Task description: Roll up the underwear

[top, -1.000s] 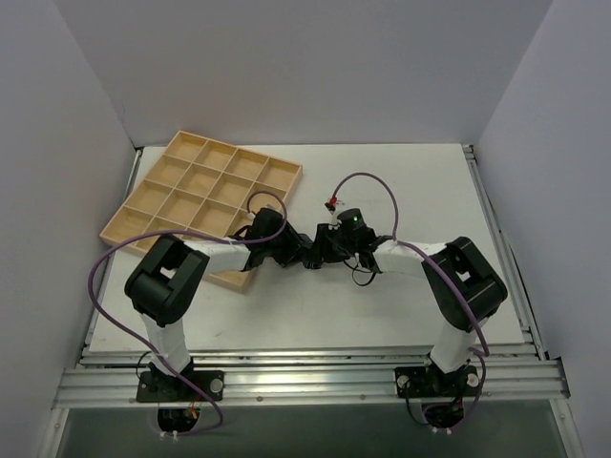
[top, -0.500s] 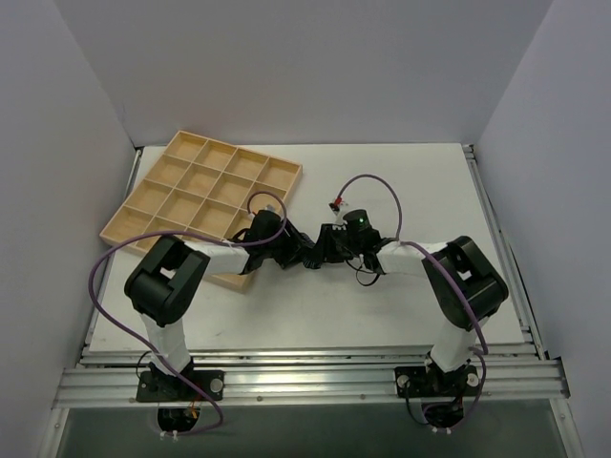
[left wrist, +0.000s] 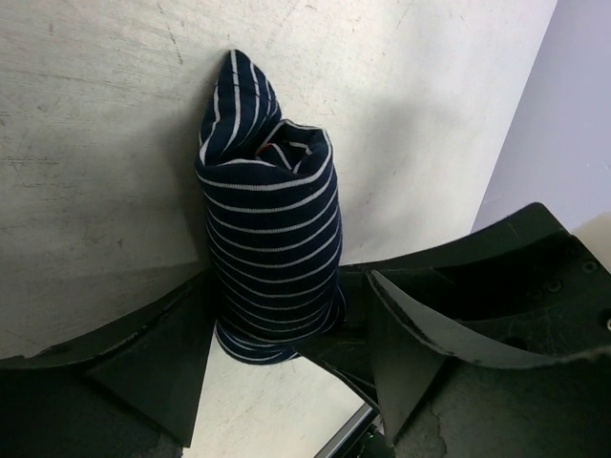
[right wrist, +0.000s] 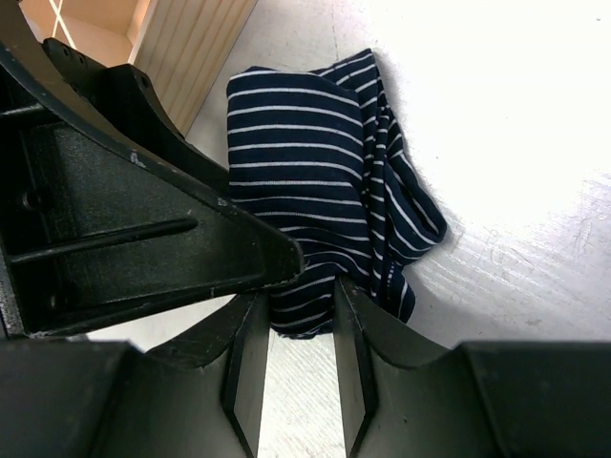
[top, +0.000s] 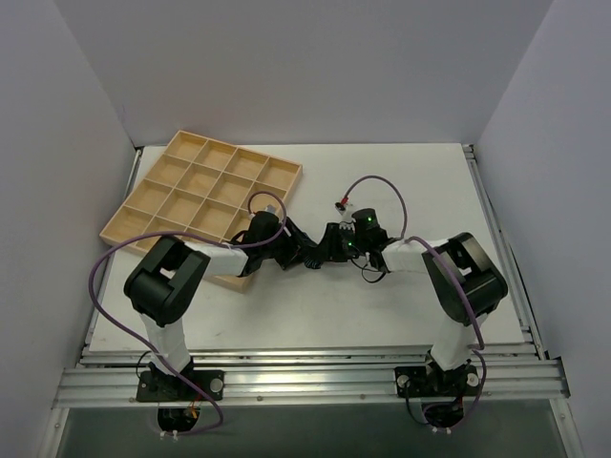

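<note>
The underwear point(left wrist: 272, 239) is a tight roll of dark navy cloth with thin white stripes, lying on the white table. In the top view both grippers meet over it, and it is almost hidden there. My left gripper point(left wrist: 286, 286) straddles one end of the roll with its jaws open wide; a clear gap shows on the right side. My right gripper point(right wrist: 299, 305) is shut on the other end of the underwear point(right wrist: 305, 191), with cloth pinched between its fingers. A loose flap hangs off the roll's right side in the right wrist view.
A tan tray point(top: 286, 170) with several square cells lies at the back left, its near corner beside the left arm. Its slatted side point(right wrist: 200, 48) shows just past the roll. Grey walls enclose the table, and purple cables loop over both arms.
The left gripper's jaws have spread wider around the roll. The right wrist has shifted slightly right and back, still holding the cloth.
</note>
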Robot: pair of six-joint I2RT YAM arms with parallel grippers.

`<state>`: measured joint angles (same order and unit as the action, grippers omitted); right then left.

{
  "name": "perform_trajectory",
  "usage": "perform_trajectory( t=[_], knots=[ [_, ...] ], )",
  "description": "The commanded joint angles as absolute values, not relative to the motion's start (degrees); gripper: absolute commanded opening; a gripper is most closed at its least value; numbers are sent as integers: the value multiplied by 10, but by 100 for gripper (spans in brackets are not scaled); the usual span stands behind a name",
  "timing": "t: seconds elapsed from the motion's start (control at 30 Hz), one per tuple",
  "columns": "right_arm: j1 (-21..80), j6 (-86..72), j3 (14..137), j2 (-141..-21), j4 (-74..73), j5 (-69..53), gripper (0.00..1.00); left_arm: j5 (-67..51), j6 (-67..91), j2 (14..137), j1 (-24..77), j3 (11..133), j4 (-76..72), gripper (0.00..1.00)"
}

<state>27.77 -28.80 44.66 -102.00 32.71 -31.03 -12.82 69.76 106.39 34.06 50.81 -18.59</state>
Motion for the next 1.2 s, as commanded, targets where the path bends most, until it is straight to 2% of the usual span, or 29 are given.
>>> perform_trajectory(
  t=[0.0, 0.2, 0.53, 1.17],
  knots=[
    [265, -276, 408, -1083, 201, -284, 9, -217, 701, 1062, 353, 494, -169, 71],
    [251, -280, 398, -1094, 220, -317, 9, -221, 699, 1070, 352, 490, -171, 74],
    [245, -289, 390, -1111, 226, -333, 8, -215, 694, 1070, 350, 484, -171, 74],
    [221, -300, 431, -1122, 175, -309, 2, -147, 660, 922, 353, 500, 42, 73]
  ],
)
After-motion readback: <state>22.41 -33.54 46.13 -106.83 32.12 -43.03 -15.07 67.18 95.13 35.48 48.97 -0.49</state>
